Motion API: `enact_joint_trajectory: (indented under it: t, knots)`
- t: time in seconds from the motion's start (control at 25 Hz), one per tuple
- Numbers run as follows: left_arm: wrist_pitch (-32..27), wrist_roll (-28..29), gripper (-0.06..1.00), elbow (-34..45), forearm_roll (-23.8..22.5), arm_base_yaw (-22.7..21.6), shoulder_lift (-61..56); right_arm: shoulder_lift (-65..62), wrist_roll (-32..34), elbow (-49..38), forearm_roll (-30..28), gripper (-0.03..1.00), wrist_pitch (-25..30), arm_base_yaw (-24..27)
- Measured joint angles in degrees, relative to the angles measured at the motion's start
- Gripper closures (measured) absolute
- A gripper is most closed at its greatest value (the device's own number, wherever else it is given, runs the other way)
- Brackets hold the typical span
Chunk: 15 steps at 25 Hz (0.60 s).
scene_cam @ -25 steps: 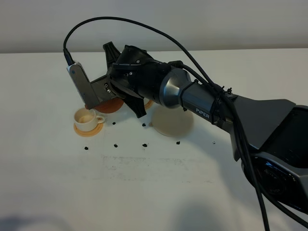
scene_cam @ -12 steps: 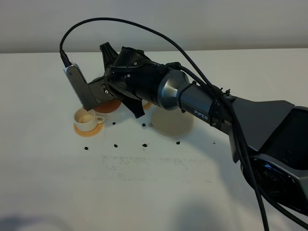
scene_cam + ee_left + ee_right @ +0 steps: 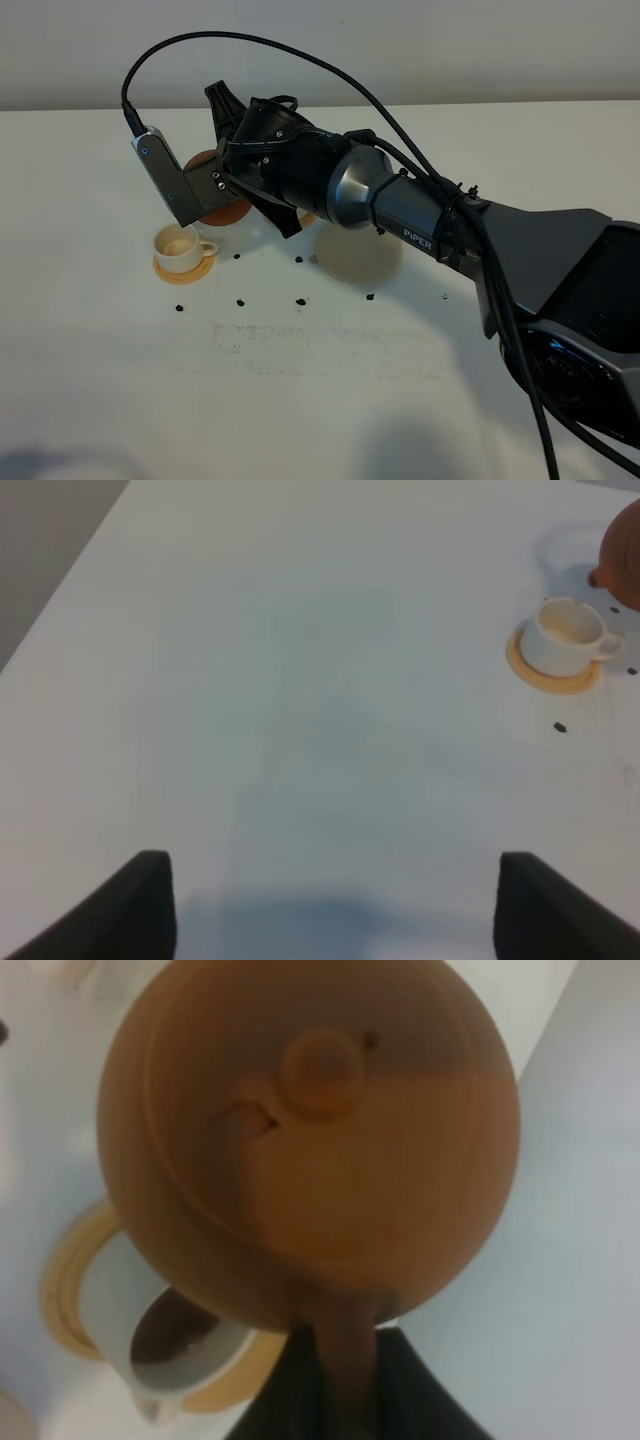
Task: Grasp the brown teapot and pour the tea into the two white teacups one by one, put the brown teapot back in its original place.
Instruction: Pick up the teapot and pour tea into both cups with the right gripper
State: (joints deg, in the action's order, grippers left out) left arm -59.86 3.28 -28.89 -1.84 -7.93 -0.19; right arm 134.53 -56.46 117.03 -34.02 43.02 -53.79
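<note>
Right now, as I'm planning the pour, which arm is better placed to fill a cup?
Right. The right gripper holds the teapot over a cup. The left gripper is open and empty, well apart from both.

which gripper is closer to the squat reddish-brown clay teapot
Right. The right gripper is clamped on the loop handle of the squat reddish-brown clay teapot, above a white teacup. The left gripper hangs open over the white table, well away from it.

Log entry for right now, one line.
right end effector: shut on brown teapot | brown teapot: held above a white teacup | beige trivet: bare | left end effector: open, empty
</note>
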Motion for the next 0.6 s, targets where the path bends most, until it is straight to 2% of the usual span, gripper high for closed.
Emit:
enact_joint_trajectory:
  t: [0.6]
  knots:
    - [0.0,0.0,0.28,0.0,0.0,0.0,0.0,-1.7,0.2,-0.4,-1.5,0.88,1.2,-0.6]
